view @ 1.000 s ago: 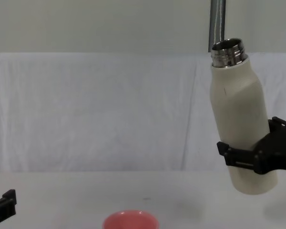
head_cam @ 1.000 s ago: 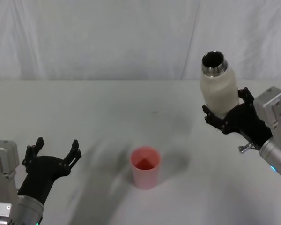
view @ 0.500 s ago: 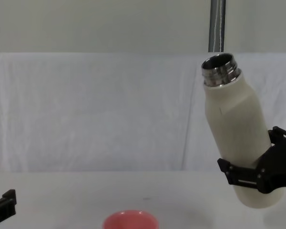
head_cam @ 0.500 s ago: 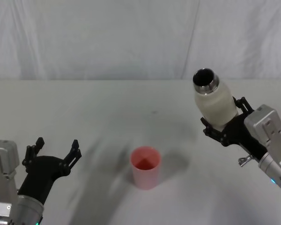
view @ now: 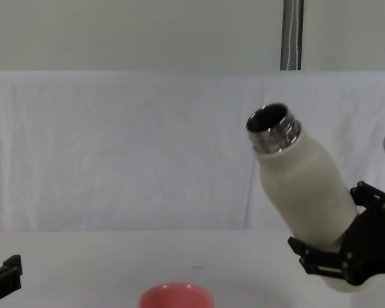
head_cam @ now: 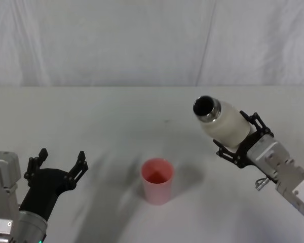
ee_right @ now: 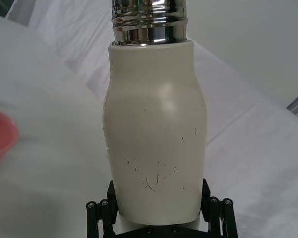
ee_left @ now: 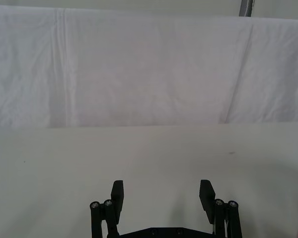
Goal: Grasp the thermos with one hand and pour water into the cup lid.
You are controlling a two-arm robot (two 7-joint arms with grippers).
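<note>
Thermos (head_cam: 224, 123) farther tilted in right tool (head_cam: 241, 140)

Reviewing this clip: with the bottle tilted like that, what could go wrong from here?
1. The tall cream-white thermos, clamped near its base by the right gripper, is tilted with its steel mouth well to the right of the small pink cup lid; water might fall on the white table.
2. The low grip on a smooth body could let it slip.

The left gripper sits open at the near left.
</note>
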